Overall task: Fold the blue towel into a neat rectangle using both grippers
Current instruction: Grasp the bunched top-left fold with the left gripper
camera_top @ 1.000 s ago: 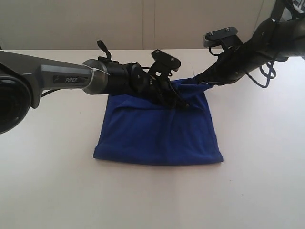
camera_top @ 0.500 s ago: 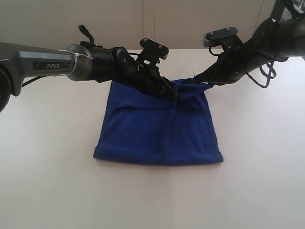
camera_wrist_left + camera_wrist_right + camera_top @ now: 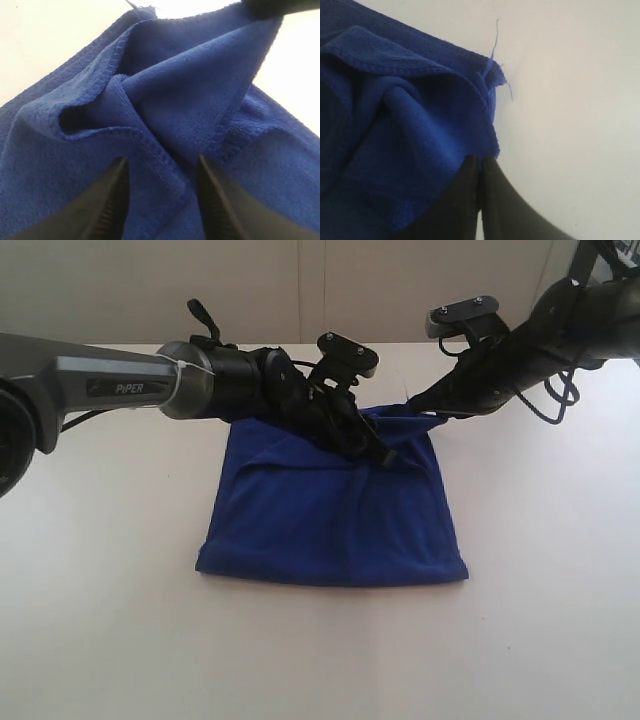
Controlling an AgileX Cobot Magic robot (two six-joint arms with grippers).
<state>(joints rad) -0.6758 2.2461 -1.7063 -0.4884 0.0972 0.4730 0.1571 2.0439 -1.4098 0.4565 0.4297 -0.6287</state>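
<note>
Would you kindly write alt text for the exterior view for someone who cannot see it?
A blue towel lies folded on a white table, its far right corner pinched by the shut right hand. The open left hand points down at the rumpled far edge beside it.

A pale, matte table (image 3: 120,640) spread beneath the left pincer (image 3: 383,454) and out to every side of it, its plain surface running on under and past the right pincer (image 3: 415,405) to a straight far edge. Beyond that edge, behind both pincers, stood a flat cream wall (image 3: 150,290). Two thin vertical seams (image 3: 299,290) ran up it, behind the left pincer and slightly to its left. The light was soft and even, leaving only faint shadows on the tabletop. Close beside the right pincer the table looked a clean off-white, and ahead of the left pincer it glared almost pure white.
</note>
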